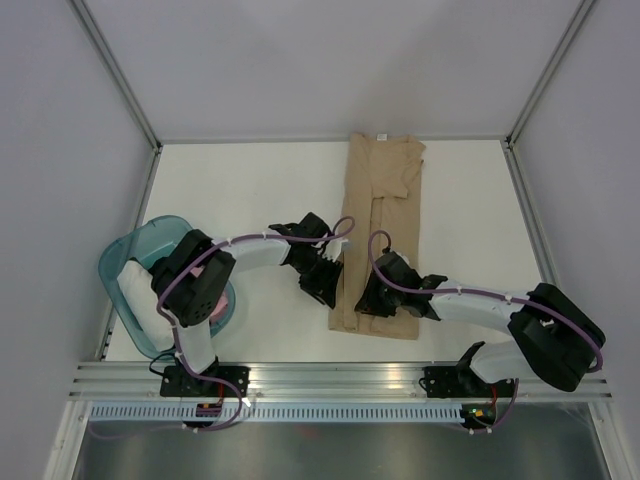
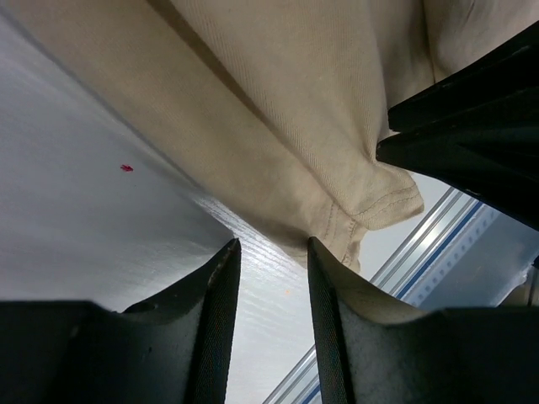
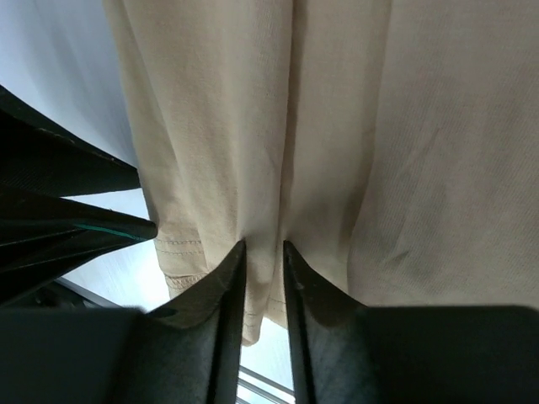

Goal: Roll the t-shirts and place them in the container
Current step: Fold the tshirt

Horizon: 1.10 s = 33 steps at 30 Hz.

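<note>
1. White desk fills the middle of the top view, w/ grey walls round it and a metal rail along the bottom edge.
2. Tan t-shirt, folded lengthwise into a long narrow strip, lies flat on the desk. It runs from top centre down to lower centre of the frame, hem end nearest the rail.
3. Left arm reaches from lower left toward centre. Right arm reaches from lower right toward centre. Both meet at the shirt's hem end.
4. Teal basket sits at the left edge, partly hidden by the left arm. Inside are a white bundle and a pink bundle.
5. Left hand is at the strip's left hem corner, fingers partly open. Bare desk shows in the gap; the hem corner touches the tip of one finger, not pinched.
6. Right hand is on the hem just beside the left hand. Fingers are nearly together, w/ a fold of tan cloth pinched betw. them.
7. Small neck label at the strip's top end.
</note>
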### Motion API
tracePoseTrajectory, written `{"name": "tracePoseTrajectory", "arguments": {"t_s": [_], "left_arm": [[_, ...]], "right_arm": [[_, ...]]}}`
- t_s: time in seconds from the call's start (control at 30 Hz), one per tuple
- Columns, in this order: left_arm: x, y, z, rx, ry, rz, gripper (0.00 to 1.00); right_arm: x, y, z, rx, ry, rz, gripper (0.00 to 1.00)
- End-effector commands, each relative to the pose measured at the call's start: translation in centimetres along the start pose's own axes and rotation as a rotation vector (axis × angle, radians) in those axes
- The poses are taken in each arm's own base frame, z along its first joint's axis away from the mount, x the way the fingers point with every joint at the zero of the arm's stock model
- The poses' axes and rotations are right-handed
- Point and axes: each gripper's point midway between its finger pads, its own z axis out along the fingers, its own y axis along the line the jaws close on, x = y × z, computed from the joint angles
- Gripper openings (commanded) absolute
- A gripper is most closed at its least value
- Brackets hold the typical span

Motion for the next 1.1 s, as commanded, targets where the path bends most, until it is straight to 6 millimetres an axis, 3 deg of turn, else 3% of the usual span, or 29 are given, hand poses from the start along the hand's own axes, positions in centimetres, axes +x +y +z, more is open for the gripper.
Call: {"name": "tracePoseTrajectory", "arguments": {"t_s": [0.0, 0.2, 0.33, 0.8, 0.93, 1.07], "left_arm": [[-1.2, -0.6, 0.6, 0.019, -0.022, -0.003, 0.43], [-0.8, -0.3, 1.5, 0.026, 0.006, -0.022, 0.32], [-0.8, -0.2, 1.5, 0.022, 0.006, -0.021, 0.03], [-0.2, 0.6, 1.2, -0.023, 0.001, -0.004, 0.02], [-0.2, 0.6, 1.1, -0.024, -0.002, 0.005, 0.02], [-0.1, 0.4, 1.1, -0.01, 0.0, 0.016, 0.02]], "right_arm": [[0.0, 0.5, -0.2, -0.027, -0.005, 0.013, 0.28], [0.1, -0.2, -0.5, -0.002, -0.008, 0.015, 0.06], [-0.2, -0.4, -0.8, 0.014, -0.027, 0.016, 0.01], [0.1, -3.7, -2.5, 0.088, -0.075, 0.041, 0.01], [0.0, -4.8, -2.6, 0.135, -0.074, 0.037, 0.17], [-1.7, -3.2, -3.2, 0.102, -0.116, 0.001, 0.26]]}}
